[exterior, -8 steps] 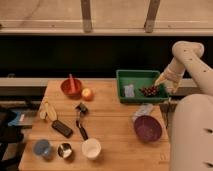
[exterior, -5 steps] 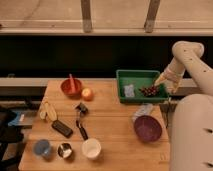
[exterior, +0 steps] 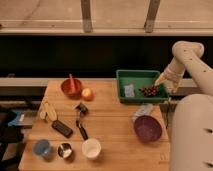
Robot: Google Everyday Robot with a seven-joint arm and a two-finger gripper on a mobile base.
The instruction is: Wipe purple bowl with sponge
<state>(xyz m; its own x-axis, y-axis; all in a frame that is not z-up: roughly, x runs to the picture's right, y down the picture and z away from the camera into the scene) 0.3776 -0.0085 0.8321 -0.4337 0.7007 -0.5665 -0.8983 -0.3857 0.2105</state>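
Note:
The purple bowl [exterior: 147,128] stands on the wooden table [exterior: 110,125] near its right front. A pale, flat object [exterior: 144,110], possibly the sponge, lies just behind the bowl and touches its far rim. My gripper [exterior: 167,84] hangs at the right end of the green tray [exterior: 131,75], above the tray's right rim and well behind the bowl. The arm reaches down to it from the upper right. Nothing shows in the gripper.
The green tray holds a small pale packet [exterior: 129,90] and a dark red cluster [exterior: 149,91]. To the left are a red bowl [exterior: 71,87], an orange fruit [exterior: 87,94], a banana [exterior: 48,111], a black device [exterior: 62,128], a white cup [exterior: 91,148], a metal cup [exterior: 64,150] and a blue cup [exterior: 42,148].

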